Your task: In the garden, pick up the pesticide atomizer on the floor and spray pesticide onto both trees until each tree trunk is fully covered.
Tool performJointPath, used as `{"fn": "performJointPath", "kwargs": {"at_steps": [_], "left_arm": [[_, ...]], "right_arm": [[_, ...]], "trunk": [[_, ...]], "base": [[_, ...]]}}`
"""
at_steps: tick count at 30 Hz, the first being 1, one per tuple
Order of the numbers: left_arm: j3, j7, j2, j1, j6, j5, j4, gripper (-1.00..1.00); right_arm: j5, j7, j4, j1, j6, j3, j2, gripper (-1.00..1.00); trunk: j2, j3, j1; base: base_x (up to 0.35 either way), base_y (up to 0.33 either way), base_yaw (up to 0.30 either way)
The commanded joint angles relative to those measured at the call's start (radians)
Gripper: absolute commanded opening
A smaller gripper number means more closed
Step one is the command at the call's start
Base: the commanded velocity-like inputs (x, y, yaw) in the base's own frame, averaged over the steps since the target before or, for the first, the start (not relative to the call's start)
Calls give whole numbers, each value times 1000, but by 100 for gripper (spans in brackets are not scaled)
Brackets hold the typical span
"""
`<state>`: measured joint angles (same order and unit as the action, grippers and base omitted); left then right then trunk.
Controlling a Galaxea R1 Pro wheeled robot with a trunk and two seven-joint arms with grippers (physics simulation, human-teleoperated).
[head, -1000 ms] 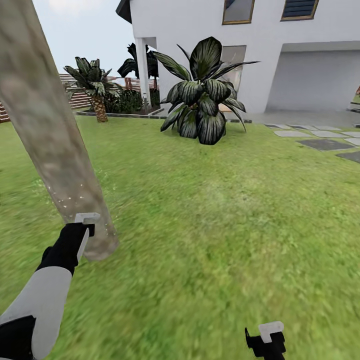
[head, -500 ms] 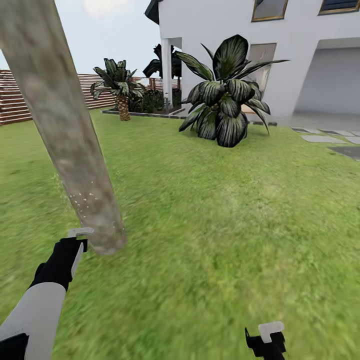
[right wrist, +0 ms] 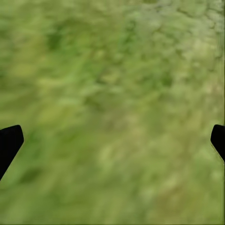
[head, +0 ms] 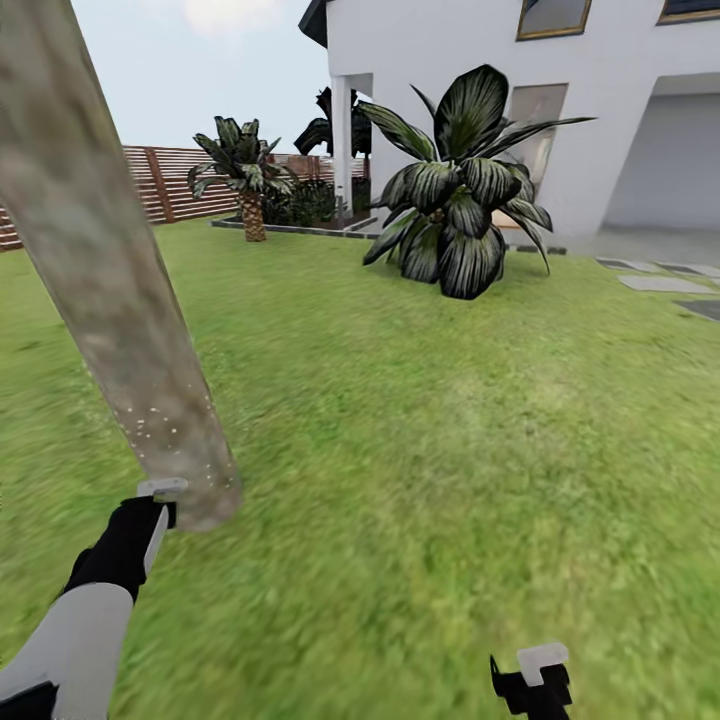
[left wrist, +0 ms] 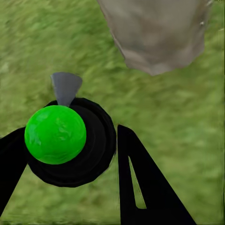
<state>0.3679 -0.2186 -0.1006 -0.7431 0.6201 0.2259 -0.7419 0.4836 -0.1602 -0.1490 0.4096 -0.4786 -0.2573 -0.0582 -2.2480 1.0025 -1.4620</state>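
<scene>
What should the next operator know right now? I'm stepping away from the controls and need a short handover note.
Left gripper: shut on the pesticide atomizer, green-topped, its grey nozzle aimed toward the base of the tree trunk.
Right gripper: open, holding nothing, over the grass.
Done: atomizer picked up; white pesticide specks dot the trunk's lower part.
Left: specks are sparse and low, so this trunk looks far from covered. The second tree's state can't be judged from these views.
</scene>
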Motion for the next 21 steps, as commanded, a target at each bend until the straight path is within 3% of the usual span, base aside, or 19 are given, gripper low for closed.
{"fn": "performJointPath", "kwargs": {"at_steps": [1,2,4,7,11,21], "left_arm": [[32,1,0,2,-2,-1,0,-100],[65,2,-1,6,-4,-1,1,-100],[89,1,-1,26,-51,-1,1,-100],[90,3,8,40,-123,-1,7,-100],[89,10,12,43,-131,-2,20,-100],[89,10,15,44,-132,-2,21,-100]], "right_arm": [[0,0,0,0,0,0,0,100],[0,0,0,0,0,1,0,100],[1,1,0,0,0,1,0,100],[1,1,0,0,0,1,0,100],[1,1,0,0,0,1,1,100],[1,1,-1,0,0,1,3,100]], "trunk": [[0,0,0],[0,0,0],[0,0,0],[0,0,0],[0,0,0],[0,0,0]], "base": [[232,-191,236],[234,-190,259],[235,-190,270],[236,-188,274],[87,-246,138],[2,-273,3]]}}
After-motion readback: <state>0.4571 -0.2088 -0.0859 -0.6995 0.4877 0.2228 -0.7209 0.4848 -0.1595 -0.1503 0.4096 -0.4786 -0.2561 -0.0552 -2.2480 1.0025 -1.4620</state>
